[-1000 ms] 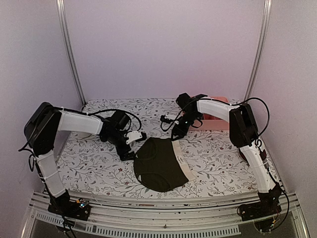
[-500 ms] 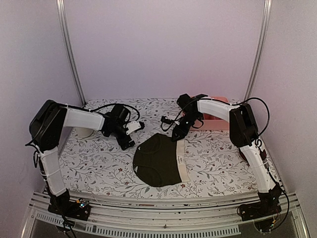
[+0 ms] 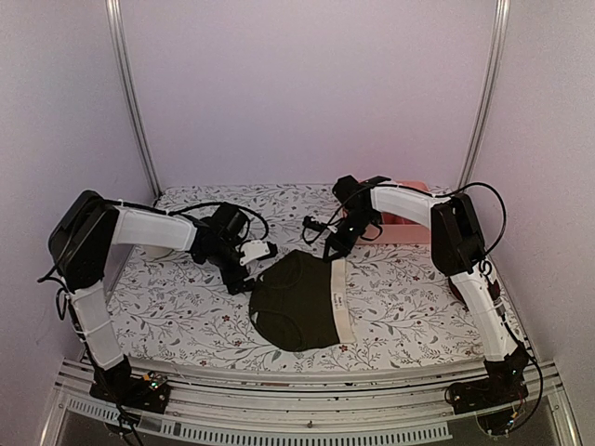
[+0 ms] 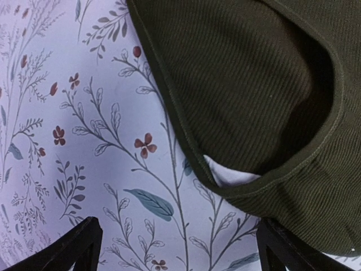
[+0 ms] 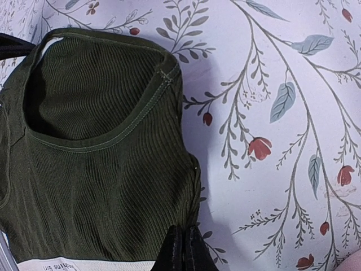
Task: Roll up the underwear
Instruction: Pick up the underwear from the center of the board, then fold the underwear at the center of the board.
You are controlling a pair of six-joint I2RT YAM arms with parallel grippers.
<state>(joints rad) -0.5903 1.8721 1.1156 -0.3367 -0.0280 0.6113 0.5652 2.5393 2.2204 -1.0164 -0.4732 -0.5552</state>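
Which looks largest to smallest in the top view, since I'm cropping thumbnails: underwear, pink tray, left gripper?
1. underwear, clearly largest.
2. pink tray and left gripper: these look alike. The tray sits farther back and is partly hidden behind the right arm, so they stay unranked.

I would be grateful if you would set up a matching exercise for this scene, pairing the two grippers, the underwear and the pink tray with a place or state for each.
Things:
1. left gripper
2. right gripper
3. underwear
4. pink tray

Descriptions:
A. dark olive, lying in the middle of the floral tablecloth
B. shut on the garment's waistband corner
C. open, next to the garment
D. at the tablecloth's far right

Pairs: 1-C; 2-B; 3-A; 4-D
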